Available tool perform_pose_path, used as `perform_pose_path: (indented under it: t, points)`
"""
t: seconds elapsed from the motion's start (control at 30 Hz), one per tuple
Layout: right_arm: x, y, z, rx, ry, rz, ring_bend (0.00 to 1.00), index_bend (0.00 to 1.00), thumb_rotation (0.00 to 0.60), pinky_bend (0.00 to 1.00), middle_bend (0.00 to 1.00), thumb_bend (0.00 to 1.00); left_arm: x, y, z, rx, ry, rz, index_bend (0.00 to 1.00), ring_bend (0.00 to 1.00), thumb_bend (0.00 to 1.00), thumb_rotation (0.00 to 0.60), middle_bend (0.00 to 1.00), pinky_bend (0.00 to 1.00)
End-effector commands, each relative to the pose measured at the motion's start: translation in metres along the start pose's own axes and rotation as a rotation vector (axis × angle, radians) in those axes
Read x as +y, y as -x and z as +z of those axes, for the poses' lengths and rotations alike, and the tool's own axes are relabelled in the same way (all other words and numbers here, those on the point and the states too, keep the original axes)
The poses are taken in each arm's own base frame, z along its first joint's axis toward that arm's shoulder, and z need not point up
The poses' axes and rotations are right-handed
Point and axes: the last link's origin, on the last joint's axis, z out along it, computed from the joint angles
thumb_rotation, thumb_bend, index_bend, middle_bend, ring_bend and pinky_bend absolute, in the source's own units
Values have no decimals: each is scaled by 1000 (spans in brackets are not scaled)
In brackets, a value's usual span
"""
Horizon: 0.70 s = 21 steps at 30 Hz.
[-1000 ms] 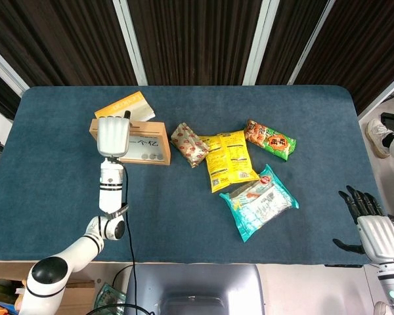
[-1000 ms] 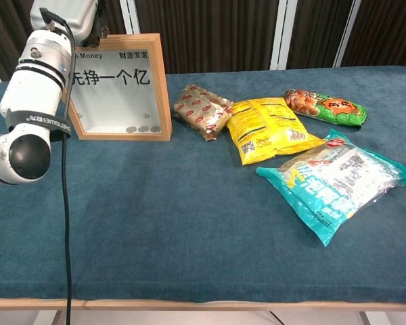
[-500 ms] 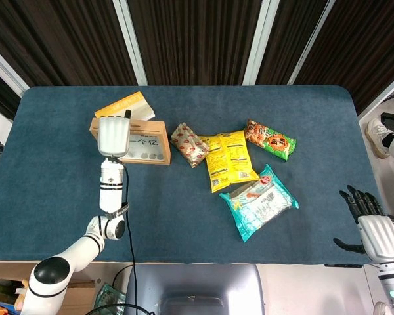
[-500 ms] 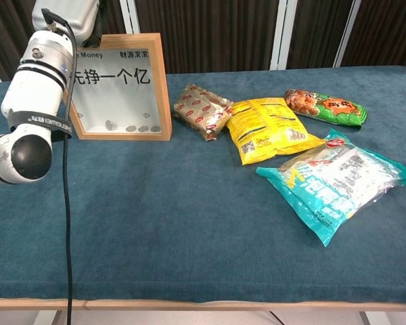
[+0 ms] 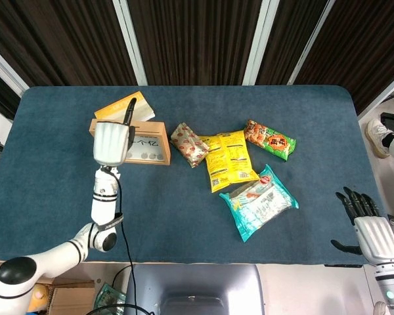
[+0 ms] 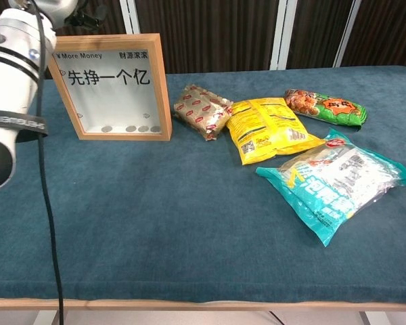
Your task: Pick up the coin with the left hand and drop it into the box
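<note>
- Coin (image 6: 107, 128): lying inside the box (image 6: 164, 88), on its floor behind the clear front pane, leftmost of a short row of coins, in the left of the chest view. Which of the row is the task's coin is a judgement; none is visible on the table (image 5: 184, 216) outside.
- Box: a wooden frame standing upright at the upper left of the table, pane facing the robot, so anything dropped through the top settles along the bottom edge.
- Left robot hand (image 5: 113, 141): raised over the box in the head view, one finger extended toward an orange booklet (image 5: 121, 105) behind it (nothing visible in its hold). Whether the remaining fingers are curled or spread cannot be told.
- Right robot hand (image 5: 369, 230): lower right corner of the head view, over the table's front right corner, fingers spread, holding nothing; parked clear since the task excludes it.
- Assessment: drop appears complete.
</note>
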Motion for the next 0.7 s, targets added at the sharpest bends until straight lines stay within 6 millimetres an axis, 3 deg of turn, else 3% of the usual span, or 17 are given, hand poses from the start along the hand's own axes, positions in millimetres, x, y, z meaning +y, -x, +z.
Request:
perform_pose_path:
  t: [0.03,0.1,0.2,0.3,0.47,0.7]
  points:
    - [-2,2,-1,-4,-8,-5,0,0,600,0,0,185,-55,-65,-85,-165,85,-109,91,826,408,600,885,940]
    - [-4,3,-2,-5,-12,-8,0,0,600,0,0,184,-73,-78,-122,-317,106,-176,33,564,406,600,622,694]
    - [-6,5,-3,-14,-19,-19,0,0,600,0,0,185,-107,-98,-184,-592,108,-267,0,268,406,600,288,366]
    - [-11,8,-4,-19,-30,-29,0,0,600,0,0,185,-141,-109,-230,-630,70,-261,0,114,405,600,114,229]
    - [-15,9,-7,-8,-40,-42,0,0,600,0,0,184,-170,-109,-292,-561,-27,-211,0,1,400,600,0,131]
    - [-16,9,-11,7,-38,-54,0,0,600,0,0,184,-174,-106,-297,-623,-2,-188,0,0,394,600,0,104]
